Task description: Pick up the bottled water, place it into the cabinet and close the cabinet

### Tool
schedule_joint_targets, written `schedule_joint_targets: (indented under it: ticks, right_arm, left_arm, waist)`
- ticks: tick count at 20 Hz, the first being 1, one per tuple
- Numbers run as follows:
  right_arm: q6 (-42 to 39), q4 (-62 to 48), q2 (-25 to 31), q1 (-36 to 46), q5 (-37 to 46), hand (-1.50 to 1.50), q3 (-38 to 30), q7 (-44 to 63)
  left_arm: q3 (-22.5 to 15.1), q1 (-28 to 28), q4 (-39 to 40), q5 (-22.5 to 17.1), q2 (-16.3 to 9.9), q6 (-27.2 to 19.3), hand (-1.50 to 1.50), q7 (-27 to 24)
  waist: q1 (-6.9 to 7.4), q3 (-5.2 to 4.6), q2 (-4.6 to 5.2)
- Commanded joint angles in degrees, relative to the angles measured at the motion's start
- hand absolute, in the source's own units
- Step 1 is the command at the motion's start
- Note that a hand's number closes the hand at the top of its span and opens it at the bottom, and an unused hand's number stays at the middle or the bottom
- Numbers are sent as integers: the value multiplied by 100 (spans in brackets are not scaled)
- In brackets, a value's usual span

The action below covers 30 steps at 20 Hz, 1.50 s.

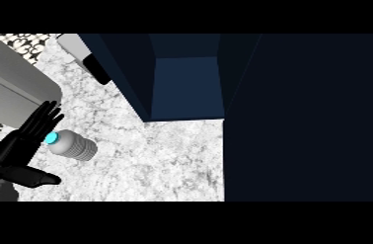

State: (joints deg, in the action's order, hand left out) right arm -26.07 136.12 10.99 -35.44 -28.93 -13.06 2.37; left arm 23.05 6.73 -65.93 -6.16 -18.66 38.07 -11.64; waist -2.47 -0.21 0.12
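Beside the bottled water [73,144], left hand [25,144] open

**Black robot hand and pale grey object, seen at the left edge**

A glossy black robot hand [25,142] is seen at the lower left, made up of slim, segmented fingers [45,114] and a thicker, rounded thumb [40,178], all in the same black finish as the palm. Faint highlights are shown along the finger segments, by which they are given a ridged, jointed look. A broad, smooth, pale grey object is seen at the upper left, with a flat face and a darker grey shaded edge. A second, smaller pale grey object [75,45] ending in a black part [97,70] is shown near the top; whether it belongs to any limb cannot be told. No cables, screws or markings can be made out.
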Motion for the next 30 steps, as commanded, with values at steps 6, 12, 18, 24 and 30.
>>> schedule_joint_targets:
  ticks: [6,12,18,24,30]
  right_arm:
    - [-66,1148,55,-692,-1039,-150,-38,249]
    - [-50,1073,77,-688,-967,-150,-14,45]
    - [-125,937,312,-796,-1170,-150,-244,-108]
    - [-59,1052,257,-1036,-1062,-150,-242,-256]
    - [-209,783,326,-1044,-1061,-150,-331,-607]
  left_arm:
    - [-67,216,1780,853,-168,-292,-150,-1455]
    - [-179,839,2943,1164,86,-706,-150,-2127]
    - [-196,1021,3664,1017,-178,138,-150,-2555]
    - [-350,1118,3987,1038,-66,316,-150,-2997]
    - [-150,1316,4309,548,105,841,150,-2844]
  waist:
    - [3,-6,2]
    - [-45,-15,27]
    - [19,-11,20]
    - [-2,-19,20]
    - [17,-19,13]
